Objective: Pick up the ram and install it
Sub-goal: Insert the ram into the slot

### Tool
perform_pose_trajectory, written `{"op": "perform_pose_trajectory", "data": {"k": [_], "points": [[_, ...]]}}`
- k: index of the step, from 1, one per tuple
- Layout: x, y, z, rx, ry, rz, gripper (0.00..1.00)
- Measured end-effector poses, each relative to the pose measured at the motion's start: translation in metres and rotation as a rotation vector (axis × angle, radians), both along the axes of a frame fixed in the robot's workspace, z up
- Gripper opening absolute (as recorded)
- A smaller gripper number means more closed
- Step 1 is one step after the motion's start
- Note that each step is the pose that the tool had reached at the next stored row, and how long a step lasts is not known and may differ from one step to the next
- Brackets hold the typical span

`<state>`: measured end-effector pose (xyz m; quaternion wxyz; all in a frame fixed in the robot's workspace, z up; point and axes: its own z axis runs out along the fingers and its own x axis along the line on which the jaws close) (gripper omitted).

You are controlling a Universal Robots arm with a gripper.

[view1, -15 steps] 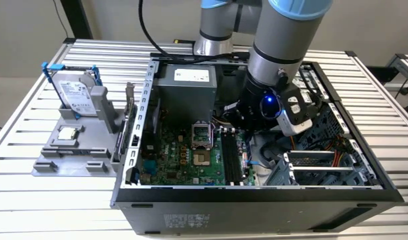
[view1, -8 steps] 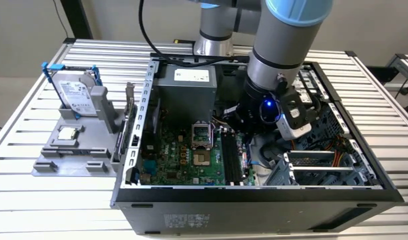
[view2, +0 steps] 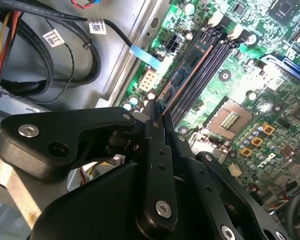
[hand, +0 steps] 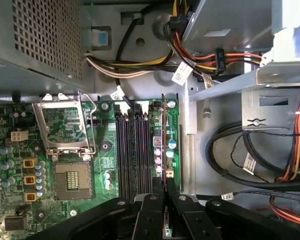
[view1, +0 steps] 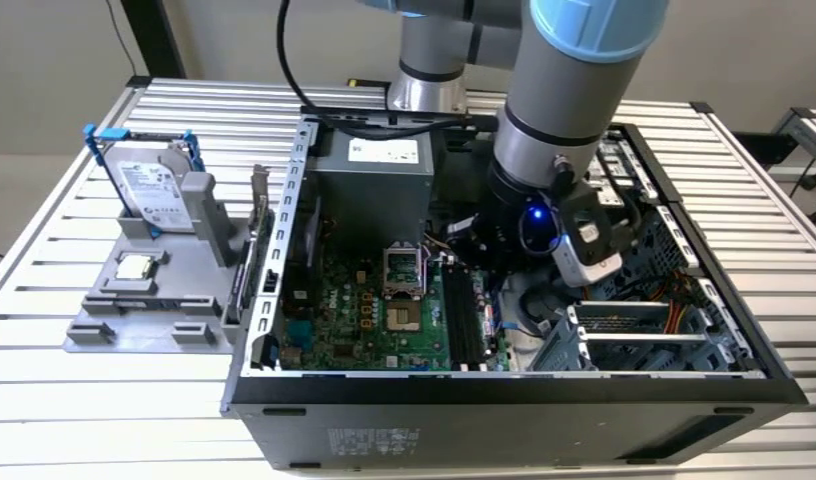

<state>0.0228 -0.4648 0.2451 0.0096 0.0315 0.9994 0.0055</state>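
Arm (view1: 568, 110): reaches down into the open computer case (view1: 515, 385), which lies on its side on the slatted desk (view1: 61, 380).

End effector (view2: 157, 117): black fingers (view2: 155, 150) pressed together on the ram, pinching its upper edge; seen in both wrist views (hand: 165, 200). In the exterior view it sits low inside the case (view1: 495, 245), over the slot area of the motherboard.

Ram (view2: 182, 77): thin blue stick held on edge, running along the outermost memory slot, the one nearest the bare metal case floor. In the first wrist view (hand: 164, 145) its edge lines up with that slot; whether it is fully seated cannot be told.

Memory slots (hand: 132, 150): a parallel row of dark slots beside the ram; the others are empty.

Motherboard (view1: 368, 320): green, lying flat in the case.

Processor socket (hand: 65, 127): retaining frame raised, beside the slots.

Cables (hand: 135, 67): yellow, red, black and white bundles run along the case floor near the slots.

Power supply (view1: 375, 180): grey box at the far end of the case.

Grey holder (view1: 148, 300): on the desk at the exterior view's left, right beside the case; carries an upright hard drive (view1: 155, 195) in a blue-handled frame and a small silver processor (view1: 137, 266).
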Motion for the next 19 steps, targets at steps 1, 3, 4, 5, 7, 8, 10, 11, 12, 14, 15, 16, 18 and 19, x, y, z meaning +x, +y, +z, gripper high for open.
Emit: {"op": "perform_pose_trajectory", "data": {"k": [1,3,4,5,7,8,10,11,12,14,15,16,18,19], "points": [[-0.0002,-0.0003,-0.0007,-0.0001,0.0,0.001,0.0],[-0.0008,-0.0005,-0.0023,0.0003,-0.0001,0.002,0.0],[-0.0012,-0.0005,-0.003,0.0001,-0.0001,0.002,0.0],[-0.0013,-0.0005,-0.0039,0.0001,-0.0001,0.002,0.0],[-0.0015,-0.0005,-0.0063,0.0001,0.0,0.002,0.0],[-0.0017,-0.0006,-0.0073,0.0001,-0.0001,0.002,0.0],[-0.0017,-0.0007,-0.009,0.0001,0.0,0.002,0.0],[-0.0018,-0.0011,-0.0093,-0.0003,0.0,0.002,0.0],[-0.0019,-0.0017,-0.0096,0.0,0.0,0.002,0.0],[-0.0021,-0.0027,-0.0103,0.0001,-0.0001,0.002,0.0],[-0.0022,-0.0031,-0.011,0.0003,-0.0002,0.003,0.0],[-0.0024,-0.0033,-0.0115,0.0003,-0.0001,0.003,0.0],[-0.003,-0.0039,-0.0127,0.0001,-0.0001,0.004,0.0],[-0.0033,-0.0044,-0.0134,0.0,0.0,0.004,0.0]]}}
